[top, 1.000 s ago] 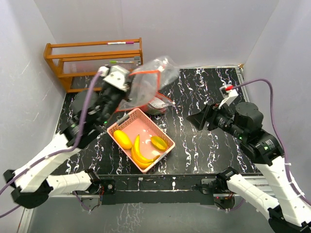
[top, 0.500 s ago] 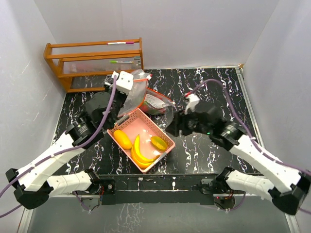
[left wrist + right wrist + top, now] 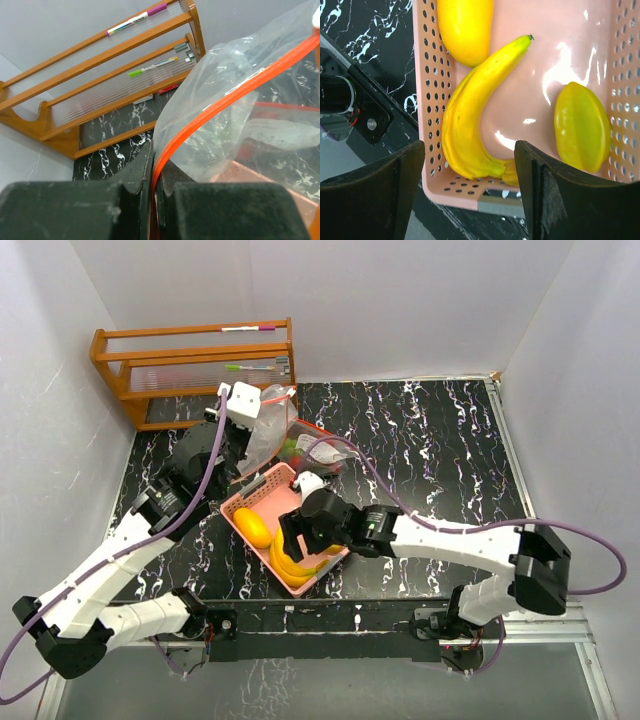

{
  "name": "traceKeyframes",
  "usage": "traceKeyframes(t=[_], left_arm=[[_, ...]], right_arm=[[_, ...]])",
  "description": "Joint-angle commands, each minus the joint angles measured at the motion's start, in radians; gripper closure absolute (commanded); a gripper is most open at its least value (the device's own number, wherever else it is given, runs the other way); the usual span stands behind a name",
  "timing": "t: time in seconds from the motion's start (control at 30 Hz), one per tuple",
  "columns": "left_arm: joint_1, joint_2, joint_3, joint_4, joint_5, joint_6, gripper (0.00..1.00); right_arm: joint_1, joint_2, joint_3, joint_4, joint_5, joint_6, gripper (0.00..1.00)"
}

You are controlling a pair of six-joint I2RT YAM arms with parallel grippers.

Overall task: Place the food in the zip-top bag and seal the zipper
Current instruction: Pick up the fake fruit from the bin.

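The bag (image 3: 240, 100) was clear, crinkled plastic film. The basket (image 3: 427, 100) was glossy pink perforated plastic; the banana (image 3: 470, 125) smooth and shiny. The rack (image 3: 30, 125) was varnished wood, the tabletop (image 3: 430, 440) marbled black.

Left arm (image 3: 110, 560): your white shells and black joints, black elbow at 8 o'clock.
Right arm (image 3: 450, 538): same white links; black elbow block at 4 o'clock.
Cables (image 3: 208, 462): purple, one trailing from each wrist.
Left gripper (image 3: 154, 175): dark, matte fingers.
Right gripper (image 3: 467, 150): black, broad, round-edged fingers.
Bases (image 3: 210, 625): black mounts, red wiring, at 5 and 7 o'clock.
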Motion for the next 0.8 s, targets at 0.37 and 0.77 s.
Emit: traceKeyframes(t=[0.37, 0.77], left_arm=[[0.009, -0.073, -0.034, -0.015, 0.057, -0.040, 1.00], [0.010, -0.105, -0.068, -0.020, 0.060, -0.042, 1.00]], right_arm=[[0.009, 0.343, 0.181, 0.131, 0.085, -0.011, 0.23], [0.008, 0.424, 0.126, 0.128, 0.029, 0.060, 0.61]])
